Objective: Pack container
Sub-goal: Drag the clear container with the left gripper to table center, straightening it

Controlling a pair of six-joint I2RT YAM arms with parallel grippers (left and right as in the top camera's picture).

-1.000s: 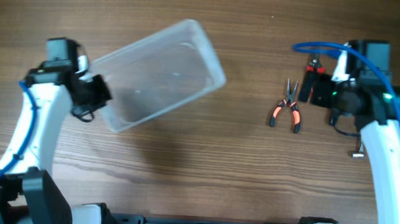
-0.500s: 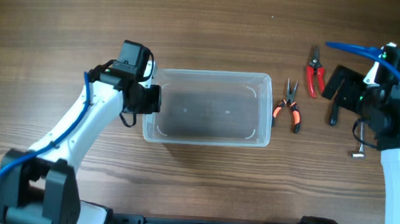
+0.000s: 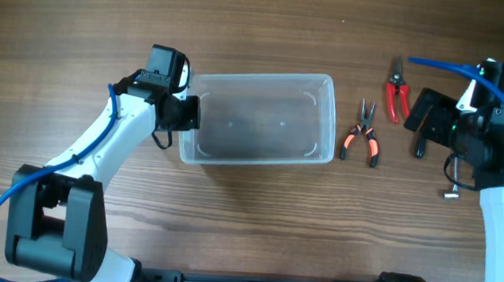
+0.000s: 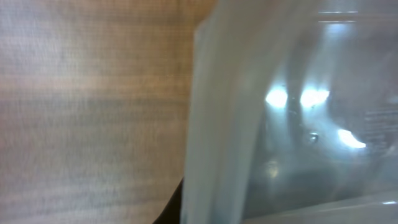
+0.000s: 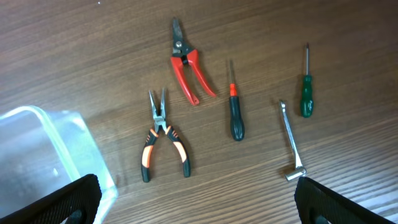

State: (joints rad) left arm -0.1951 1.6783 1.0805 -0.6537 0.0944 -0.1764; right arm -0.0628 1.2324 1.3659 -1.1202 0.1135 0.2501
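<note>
Left pincer point(image 3: 187, 114), clamped on the container point(image 3: 266, 77) rim, should settle it flat beside the pliers point(image 3: 361, 139); right pincer point(image 5: 198, 202) gapes empty.

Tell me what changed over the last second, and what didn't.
The left end effector, shut on the left rim of the container, swung it from slanted to straight and carried it right, close beside the pliers. The right end effector, open, drew back to the right, uncovering the cutters. Pliers and cutters stayed put.
</note>
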